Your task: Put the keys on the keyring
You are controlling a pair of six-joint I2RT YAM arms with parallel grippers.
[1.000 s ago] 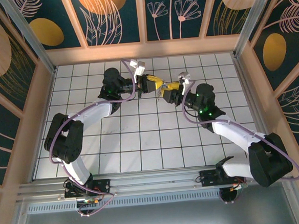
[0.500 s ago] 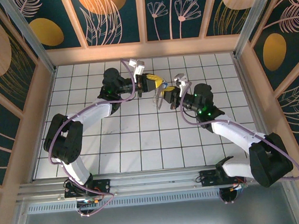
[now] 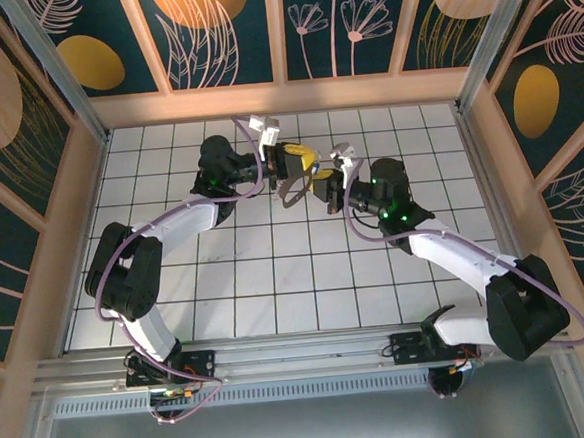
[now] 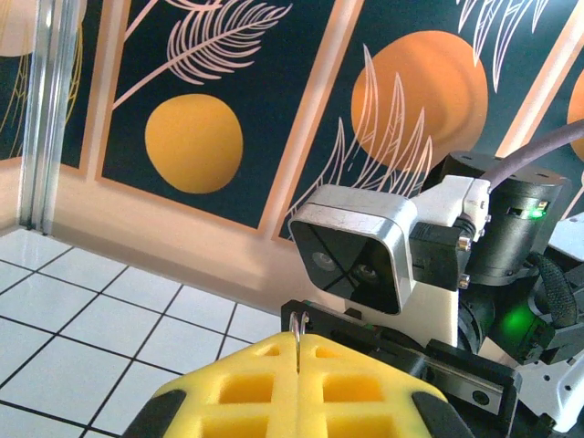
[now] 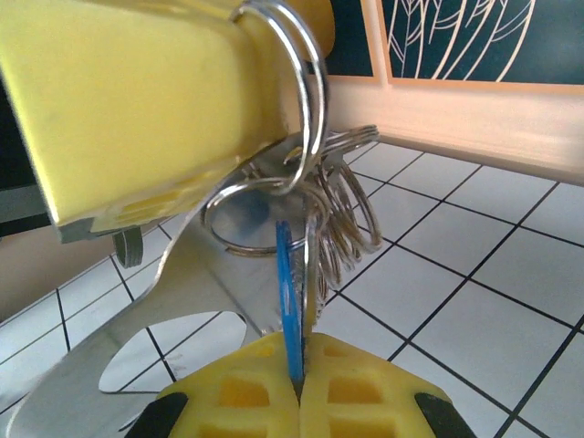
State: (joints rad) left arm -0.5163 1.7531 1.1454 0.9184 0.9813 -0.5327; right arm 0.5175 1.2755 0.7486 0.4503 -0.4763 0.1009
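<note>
The fingers of the right gripper [image 5: 294,360], half open a second ago, are now shut on the blue key [image 5: 285,292]. The key is held upright just below the keyring [image 5: 317,87]. That metal split ring, with further rings [image 5: 351,210] hanging from it, is pinched in the closed fingers of the left gripper [image 4: 298,354], above the tabletop [image 5: 474,319]. With both parts gripped, threading is judged ready to be attempted.

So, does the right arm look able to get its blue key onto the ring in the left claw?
Probably yes: the right claw is shut on the blue key, whose tip sits right by the keyring pinched in the left claw. Nothing stands between them, though the hanging metal tag crowds it.
</note>
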